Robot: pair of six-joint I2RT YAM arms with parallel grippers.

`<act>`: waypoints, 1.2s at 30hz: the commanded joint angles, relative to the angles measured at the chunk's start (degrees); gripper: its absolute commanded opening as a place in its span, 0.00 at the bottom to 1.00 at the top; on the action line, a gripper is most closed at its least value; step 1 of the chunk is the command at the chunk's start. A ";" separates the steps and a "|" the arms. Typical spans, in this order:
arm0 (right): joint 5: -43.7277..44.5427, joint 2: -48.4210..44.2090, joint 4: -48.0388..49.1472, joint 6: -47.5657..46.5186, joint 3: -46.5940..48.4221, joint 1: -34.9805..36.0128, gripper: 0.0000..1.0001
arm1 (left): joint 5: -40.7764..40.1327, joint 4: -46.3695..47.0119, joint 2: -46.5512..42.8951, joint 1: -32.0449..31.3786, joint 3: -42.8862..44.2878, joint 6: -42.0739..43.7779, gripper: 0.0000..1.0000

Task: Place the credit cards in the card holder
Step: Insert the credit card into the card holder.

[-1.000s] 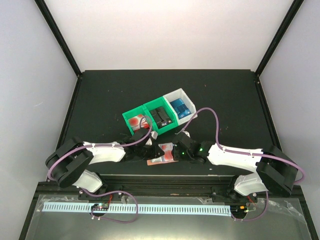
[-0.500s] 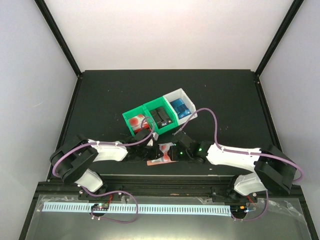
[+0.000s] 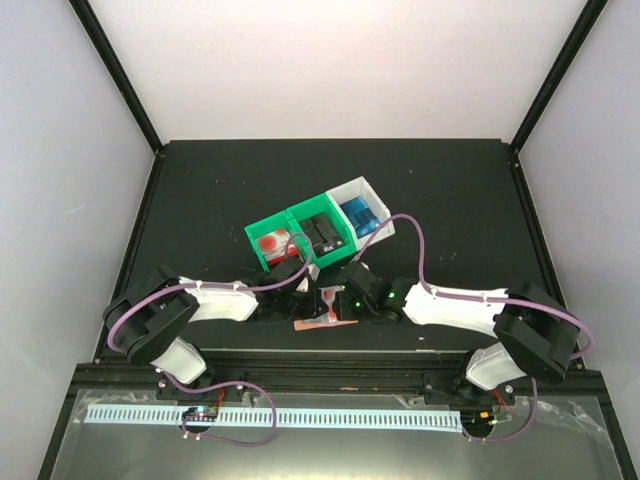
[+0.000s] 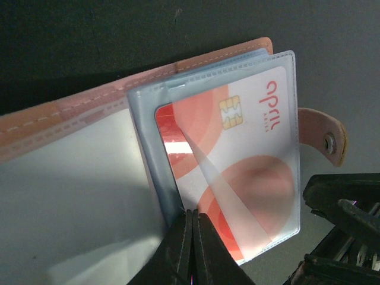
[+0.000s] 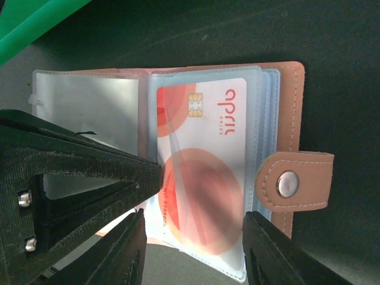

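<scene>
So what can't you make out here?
- Top external view: the card holder is mostly hidden under the left gripper and right gripper; the bins' contents are too small.
- Left wrist view: the shut left gripper covers the credit card's bottom edge; whether it pinches a sleeve is unclear.
- Right wrist view: the left gripper blocks the card holder's left page.
</scene>
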 commanded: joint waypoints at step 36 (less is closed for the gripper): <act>-4.84 4.49 4.35 -1.46 2.02 0.03 0.22 | -5.28 -6.93 -0.52 -0.41 -0.91 1.64 0.02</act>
